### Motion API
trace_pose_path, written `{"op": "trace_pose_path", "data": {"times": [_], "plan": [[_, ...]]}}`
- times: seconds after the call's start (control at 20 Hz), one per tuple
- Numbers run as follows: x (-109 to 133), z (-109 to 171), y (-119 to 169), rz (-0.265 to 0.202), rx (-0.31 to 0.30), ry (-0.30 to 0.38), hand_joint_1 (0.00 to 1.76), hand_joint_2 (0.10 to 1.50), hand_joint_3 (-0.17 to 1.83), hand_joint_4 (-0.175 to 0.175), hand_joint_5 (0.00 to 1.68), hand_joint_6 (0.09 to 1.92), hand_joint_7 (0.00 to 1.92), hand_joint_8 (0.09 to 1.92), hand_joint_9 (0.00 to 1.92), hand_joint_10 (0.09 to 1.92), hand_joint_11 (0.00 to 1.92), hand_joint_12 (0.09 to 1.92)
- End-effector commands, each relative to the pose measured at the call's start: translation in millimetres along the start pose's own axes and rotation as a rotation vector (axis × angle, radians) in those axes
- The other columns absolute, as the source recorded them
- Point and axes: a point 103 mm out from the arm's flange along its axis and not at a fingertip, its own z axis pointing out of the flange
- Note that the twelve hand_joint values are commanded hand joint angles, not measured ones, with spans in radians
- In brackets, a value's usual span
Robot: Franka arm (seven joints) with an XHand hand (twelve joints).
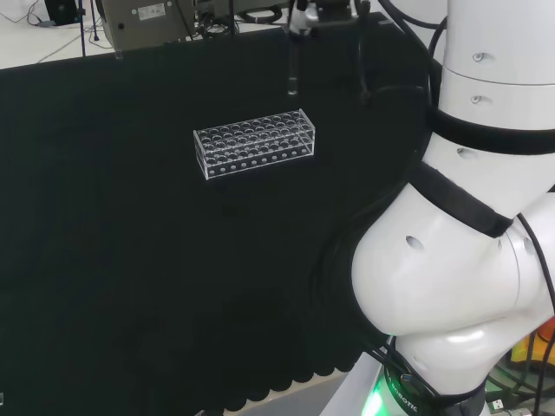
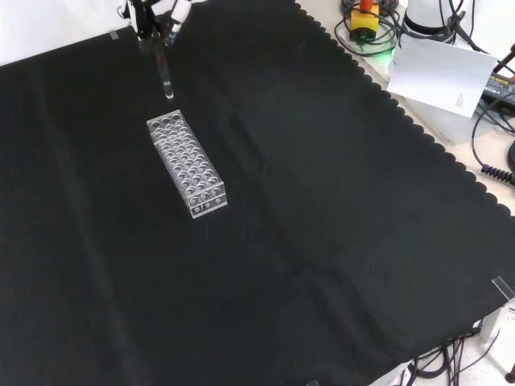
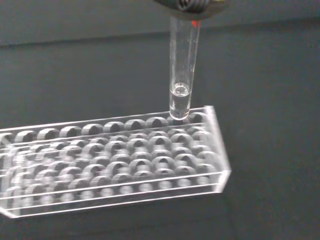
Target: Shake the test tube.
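- Clear glass is what the hand [image 2: 153,18] grips: a test tube [image 2: 164,74], pinched at its top between curled fingers at the far edge of the cloth in the front view.
- Hanging upright, the tube keeps its small pool of clear liquid [image 3: 179,100] at the rounded bottom, which probably guards against spills.
- Its tip hovers above the end of the clear plastic rack [image 2: 186,164], apart from it, so a shake likely has room without knocking the holes.
- In the head view, the tube [image 1: 293,74] hangs beyond the rack [image 1: 254,143], over black cloth [image 1: 130,260].
- No other tubes are plainly visible in the rack.
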Motion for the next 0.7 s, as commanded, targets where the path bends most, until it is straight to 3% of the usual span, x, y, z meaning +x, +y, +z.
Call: {"op": "trace_pose_path", "data": {"times": [0.05, 0.4, 0.55, 0.7], "plan": [[61.3, 0.7, 1.3, -0.133, -0.005, 0.064, 1.42, 1.03, -0.17, -0.175, 1.32, 0.32, 1.38, 0.72, 1.45, 0.09, 0.72, 1.2], [115.2, -4.9, -4.2, -0.253, -0.01, 0.109, 1.42, 1.03, -0.17, -0.175, 1.32, 0.32, 1.38, 0.72, 1.45, 0.09, 0.72, 1.2], [123.2, -7.4, -5.6, -0.266, -0.013, 0.113, 1.42, 1.03, -0.17, -0.175, 1.32, 0.32, 1.38, 0.72, 1.45, 0.09, 0.72, 1.2], [116.1, -7.3, -4.1, -0.255, -0.012, 0.1, 1.42, 1.03, -0.17, -0.175, 1.32, 0.32, 1.38, 0.72, 1.45, 0.09, 0.72, 1.2]]}}
